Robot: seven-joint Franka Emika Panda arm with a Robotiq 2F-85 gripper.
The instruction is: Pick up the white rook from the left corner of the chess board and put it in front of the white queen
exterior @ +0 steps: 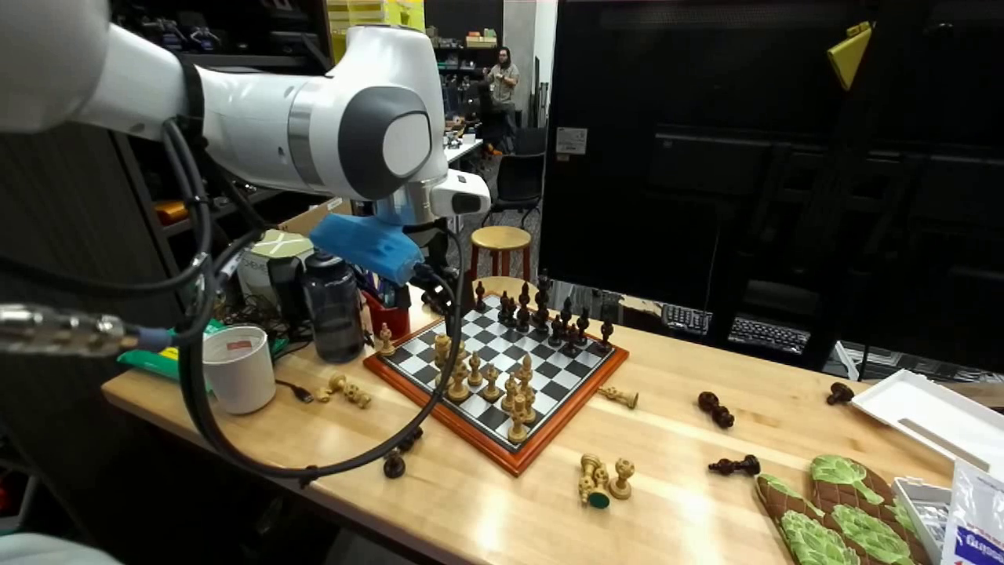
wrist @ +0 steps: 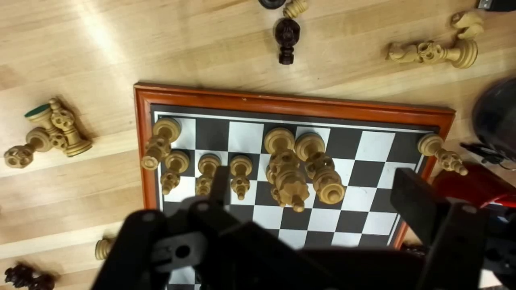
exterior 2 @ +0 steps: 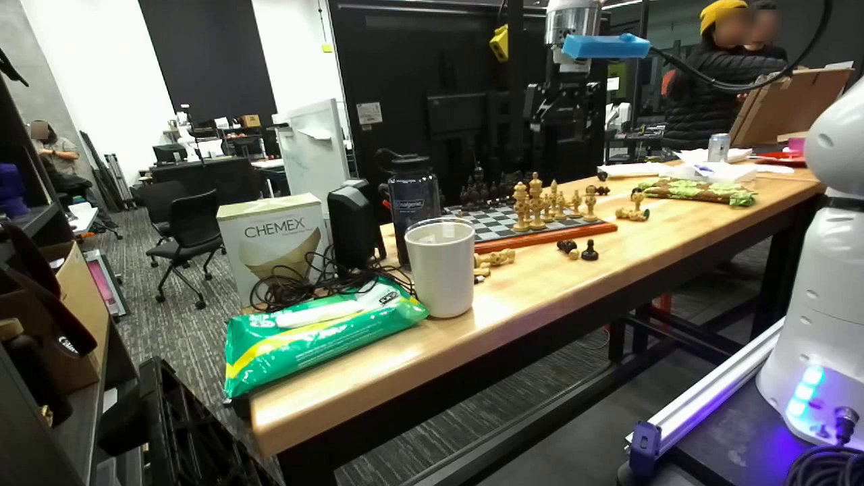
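Cluster of pale chess pieces (wrist: 64,121), on table (wrist: 201,48). White rook (wrist: 158,144), upright, on corner square at wrist-view left of chess board (wrist: 250,100). Gripper (wrist: 315,187), above board, released, jaws wide apart. Pale corner piece (wrist: 443,155), upright. Red container (wrist: 463,187), partly hidden.

Wooden worktop (exterior: 667,439) carries chess board (exterior: 561,416); dark bottle (exterior: 333,314) near it, loose pieces (exterior: 735,465) around it, white cup (exterior: 239,377) farther off.
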